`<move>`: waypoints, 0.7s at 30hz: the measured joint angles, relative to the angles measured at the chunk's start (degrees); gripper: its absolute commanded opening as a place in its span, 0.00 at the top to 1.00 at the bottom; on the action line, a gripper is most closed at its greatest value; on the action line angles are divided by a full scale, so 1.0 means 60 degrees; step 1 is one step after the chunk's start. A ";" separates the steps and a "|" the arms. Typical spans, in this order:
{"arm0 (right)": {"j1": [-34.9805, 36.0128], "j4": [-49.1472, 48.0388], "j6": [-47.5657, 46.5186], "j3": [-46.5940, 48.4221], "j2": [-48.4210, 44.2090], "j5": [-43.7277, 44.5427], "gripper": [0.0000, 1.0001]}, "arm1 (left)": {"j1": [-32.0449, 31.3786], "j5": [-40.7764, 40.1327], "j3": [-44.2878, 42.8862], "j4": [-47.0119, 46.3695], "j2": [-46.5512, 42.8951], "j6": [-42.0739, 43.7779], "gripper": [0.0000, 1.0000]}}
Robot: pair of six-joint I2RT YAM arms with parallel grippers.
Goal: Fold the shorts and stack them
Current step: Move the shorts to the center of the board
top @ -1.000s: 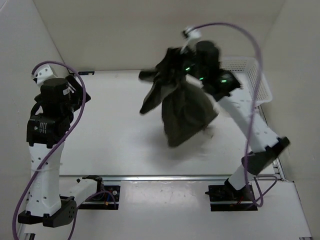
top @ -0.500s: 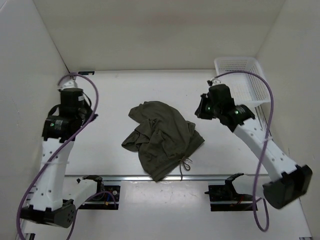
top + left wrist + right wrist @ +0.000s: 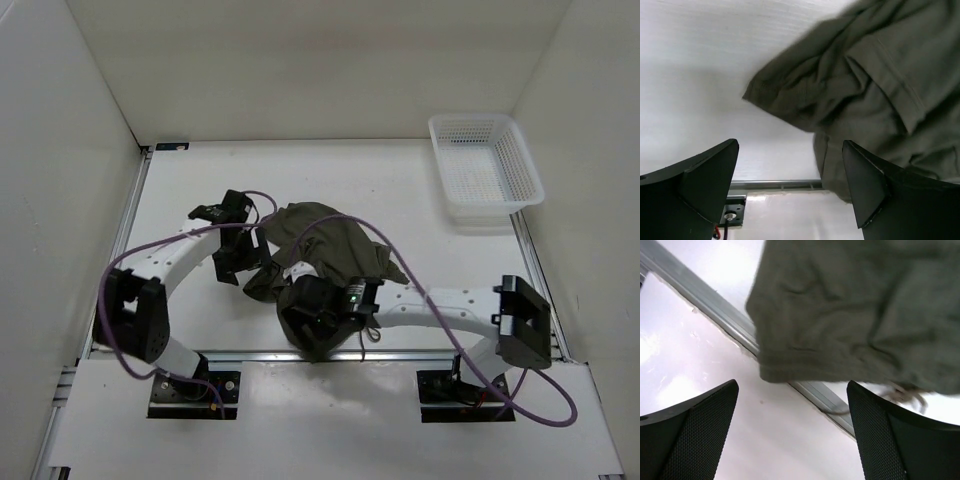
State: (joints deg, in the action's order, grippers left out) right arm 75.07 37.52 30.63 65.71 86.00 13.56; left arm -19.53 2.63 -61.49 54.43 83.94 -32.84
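Setting: You worked on a white desk (image 3: 420, 230) walled in white on three sides. A white mesh basket (image 3: 487, 165) sat at its far right corner, well apart from the cloth.
Shorts: The shorts (image 3: 330, 260) lay unfolded in a crumpled heap at mid-desk, toward the near edge. One hem reached the metal rail (image 3: 400, 352) there, and the drawstring (image 3: 902, 394) trailed loose beside it.
Left end effector: Your left end effector (image 3: 790, 150) was spread wide and empty over a bunched fold at the heap's left edge.
Right end effector: Your right end effector (image 3: 792, 385) was equally wide and empty, low over the near hem and the rail.
Progress: Folding had not begun, in my judgement; the cloth wanted spreading flat first.
Risk, layers: Closing on a bunch could seize several layers and drag the heap instead of opening it.
Risk, rail: A low grasp could strike the rail or pinch the drawstring.
Risk, cable: The purple cable (image 3: 345, 222) crossed over the heap and could snag.
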 measured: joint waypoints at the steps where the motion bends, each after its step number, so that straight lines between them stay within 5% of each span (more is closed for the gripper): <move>1: 0.0211 -0.0073 -0.0015 0.0106 0.0321 0.0084 0.10 | -0.0018 0.0047 0.0040 -0.0098 0.0288 -0.0011 0.02; 5: 0.0514 -0.0408 -0.0178 0.0240 0.1501 0.0255 0.11 | -0.0026 0.0197 0.0062 -0.0637 0.1395 -0.0058 0.02; 8: 0.0535 -0.0681 -0.0226 0.0288 0.2288 0.0295 0.26 | -0.0029 0.0240 -0.0200 -0.0761 0.2390 0.0022 0.07; 9: 0.0539 -0.0714 -0.0237 0.0299 0.2495 0.0372 0.34 | -0.0029 0.0266 -0.0353 -0.0816 0.2754 0.0073 0.09; 11: 0.0539 -0.0754 -0.0164 0.0302 0.2739 0.0539 0.68 | -0.0029 0.0291 -0.0736 -0.0729 0.3402 0.0189 0.31; 12: 0.0539 -0.0761 -0.0135 0.0306 0.2765 0.0590 0.92 | -0.0015 0.0335 -0.0885 -0.0645 0.3530 0.0208 0.47; 13: 0.0543 -0.0747 -0.0146 0.0321 0.2765 0.0685 1.00 | -0.0015 0.0379 -0.0976 -0.0648 0.3599 0.0200 0.67; 14: 0.0535 -0.0736 -0.0069 0.0342 0.2765 0.0801 1.00 | -0.0018 0.0444 -0.1078 -0.0707 0.3690 0.0251 0.89; 21: -0.0375 -0.0277 0.0051 0.0044 0.2102 0.1985 1.00 | 0.0015 0.0477 -0.2565 -0.0204 0.4164 0.0470 0.90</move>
State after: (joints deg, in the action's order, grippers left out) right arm 72.82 35.86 30.94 65.98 98.61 25.47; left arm -19.44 5.50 -76.88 53.21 108.92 -30.02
